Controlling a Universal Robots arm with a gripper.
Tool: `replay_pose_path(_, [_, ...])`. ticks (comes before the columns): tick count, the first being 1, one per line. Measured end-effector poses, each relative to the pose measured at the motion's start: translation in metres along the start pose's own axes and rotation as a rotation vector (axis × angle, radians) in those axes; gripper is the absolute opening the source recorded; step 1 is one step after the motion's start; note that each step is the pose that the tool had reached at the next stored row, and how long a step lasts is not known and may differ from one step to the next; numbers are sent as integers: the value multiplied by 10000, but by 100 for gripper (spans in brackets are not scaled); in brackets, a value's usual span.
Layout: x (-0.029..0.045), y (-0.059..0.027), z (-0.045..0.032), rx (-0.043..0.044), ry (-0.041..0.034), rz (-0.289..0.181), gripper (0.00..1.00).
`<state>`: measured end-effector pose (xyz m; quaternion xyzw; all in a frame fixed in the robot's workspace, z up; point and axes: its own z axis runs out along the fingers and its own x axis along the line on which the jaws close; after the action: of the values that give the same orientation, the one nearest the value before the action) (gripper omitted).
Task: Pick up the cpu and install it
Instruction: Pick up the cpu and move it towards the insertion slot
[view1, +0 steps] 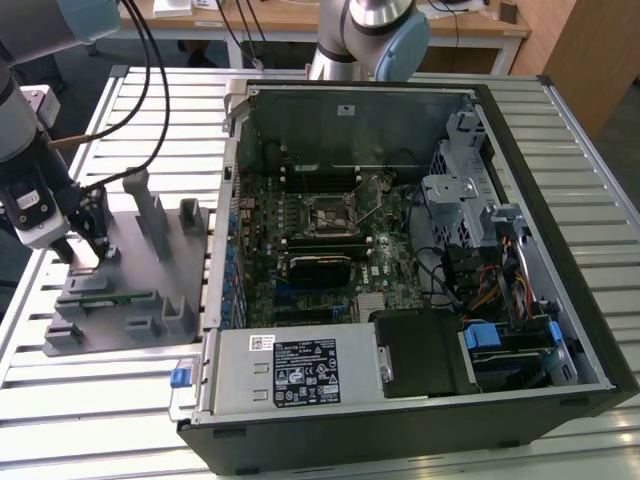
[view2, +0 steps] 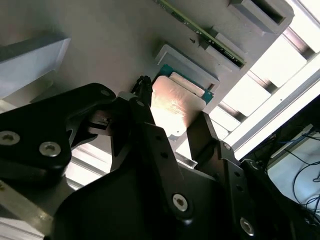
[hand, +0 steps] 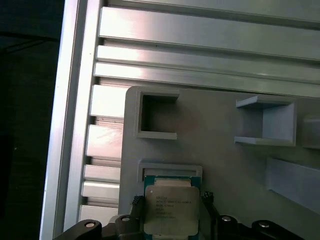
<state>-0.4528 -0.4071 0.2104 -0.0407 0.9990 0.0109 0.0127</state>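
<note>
My gripper (hand: 172, 200) is clamped on the cpu (hand: 170, 214) by opposite edges. I judge it light, stiff and fragile: hold edges only.

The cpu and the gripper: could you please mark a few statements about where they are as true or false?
1. The computer case lies with its side open, so the motherboard is exposed. True.
2. The cpu is at the grey fixture plate, outside the case. True.
3. The gripper hangs over the motherboard. False: it is over the fixture plate, to the exterior view's left of the case.
4. The motherboard socket holds the cpu. False: the cpu is at the plate, right by the gripper.
</note>
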Motion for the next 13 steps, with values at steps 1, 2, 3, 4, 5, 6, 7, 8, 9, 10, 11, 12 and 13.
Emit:
replay_pose_path(1, [-1, 1, -28, 0, -1, 0, 53])
replay_pose_path(2, [-1, 2, -50, -1, -1, 0, 53])
replay_pose_path(3, [-2, 2, -71, -1, -1, 0, 53])
replay_pose_path(4, [-2, 3, -86, -1, -1, 1, 53])
replay_pose_path(5, [-2, 3, -94, -1, -1, 1, 53])
replay_pose_path(6, [-3, 3, -94, -1, -4, 0, 53])
replay_pose_path(7, [-3, 3, -95, 2, -2, 0, 53])
replay_pose_path(8, [-2, 3, -95, 5, -2, 0, 53])
replay_pose_path(9, [-2, 3, -95, 6, -1, 1, 53])
replay_pose_path(10, [-2, 3, -96, 6, -1, 1, 53])
replay_pose_path(11, [-2, 3, -98, 6, 0, 0, 53])
replay_pose_path(12, [-2, 3, -104, 7, 2, 1, 53])
replay_pose_path(13, [-2, 3, -110, 8, 3, 0, 53])
